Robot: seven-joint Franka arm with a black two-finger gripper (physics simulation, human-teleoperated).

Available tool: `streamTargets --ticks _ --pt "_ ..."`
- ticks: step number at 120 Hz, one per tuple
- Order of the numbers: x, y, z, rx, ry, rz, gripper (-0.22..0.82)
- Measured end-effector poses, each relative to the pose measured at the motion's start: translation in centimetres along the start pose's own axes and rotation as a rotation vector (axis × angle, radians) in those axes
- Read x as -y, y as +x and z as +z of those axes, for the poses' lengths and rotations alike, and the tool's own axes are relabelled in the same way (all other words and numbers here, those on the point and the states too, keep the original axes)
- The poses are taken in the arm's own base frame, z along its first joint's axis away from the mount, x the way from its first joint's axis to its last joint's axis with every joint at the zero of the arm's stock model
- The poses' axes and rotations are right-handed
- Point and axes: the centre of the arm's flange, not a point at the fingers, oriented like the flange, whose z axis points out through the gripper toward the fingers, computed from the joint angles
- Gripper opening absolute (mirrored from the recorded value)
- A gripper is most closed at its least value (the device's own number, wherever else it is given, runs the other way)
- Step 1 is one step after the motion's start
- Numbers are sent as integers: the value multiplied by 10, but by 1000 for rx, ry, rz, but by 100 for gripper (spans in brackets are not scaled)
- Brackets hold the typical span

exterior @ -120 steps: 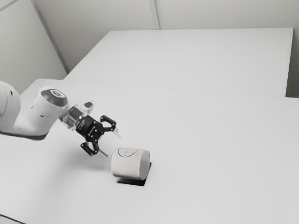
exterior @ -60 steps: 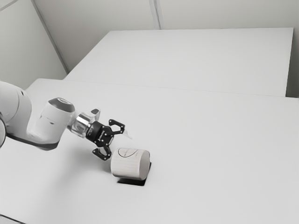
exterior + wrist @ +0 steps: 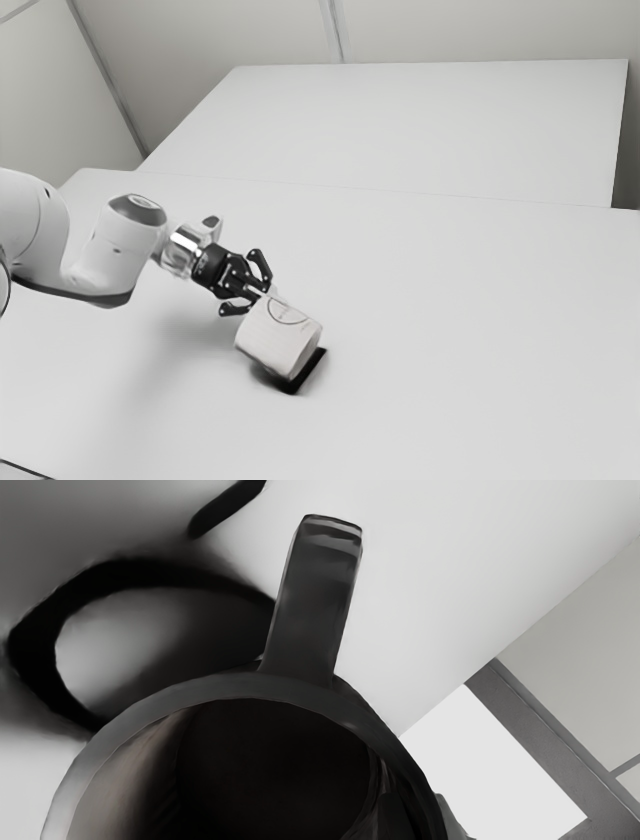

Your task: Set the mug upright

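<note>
Mug [image 3: 278,340] tilted, one fingertip [image 3: 395,815] inside, end effector [image 3: 267,293] gripping its wall

White table [image 3: 480,290] in front, flat matte top. Second white surface [image 3: 430,120] behind it, thin seam between. Pale grey back wall [image 3: 480,30] with vertical strip [image 3: 335,30]; side wall [image 3: 45,90] at the exterior view's left, dark corner trim [image 3: 108,80]. Wrist view: bright white patch [image 3: 485,765] beside grey band [image 3: 540,745]. Light soft, colours neutral.
</note>
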Motion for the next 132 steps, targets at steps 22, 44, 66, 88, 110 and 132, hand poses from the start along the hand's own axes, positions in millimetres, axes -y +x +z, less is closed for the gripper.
streamTargets --ticks 22,44,66,88,110,132 --pt "-32 -17 -5 -45 125 111 -16" --pt "-67 -53 13 -165 469 355 -17" --pt "-92 -57 19 -319 745 561 -17" --pt "-110 -53 8 -432 844 660 -17" --pt "-108 -37 -5 -500 899 690 -17" --pt "-108 -25 23 -499 938 735 -17"
